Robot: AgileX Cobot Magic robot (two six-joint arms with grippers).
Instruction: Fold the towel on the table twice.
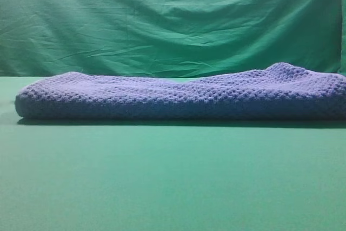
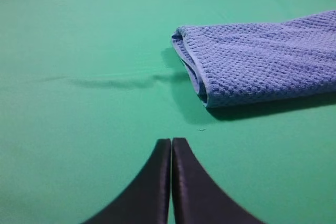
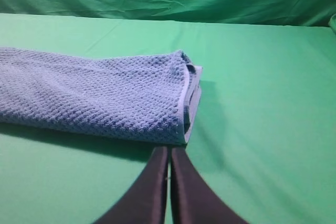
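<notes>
The blue-grey waffle-weave towel (image 1: 178,97) lies folded in layers as a long band across the green table (image 1: 173,182). Neither gripper shows in the exterior high view. In the left wrist view the towel's (image 2: 262,59) left end lies at the upper right, and my left gripper (image 2: 171,142) is shut with nothing in it, short of that end and to its left. Seen from the right wrist, the towel (image 3: 89,95) reaches in from the left, its stacked edges at its right end. My right gripper (image 3: 169,151) is shut and empty, right at the towel's near right corner.
A wrinkled green cloth backdrop (image 1: 173,20) hangs behind the table. Bare green tabletop (image 2: 79,77) spreads left of the towel and tabletop (image 3: 262,103) spreads to its right.
</notes>
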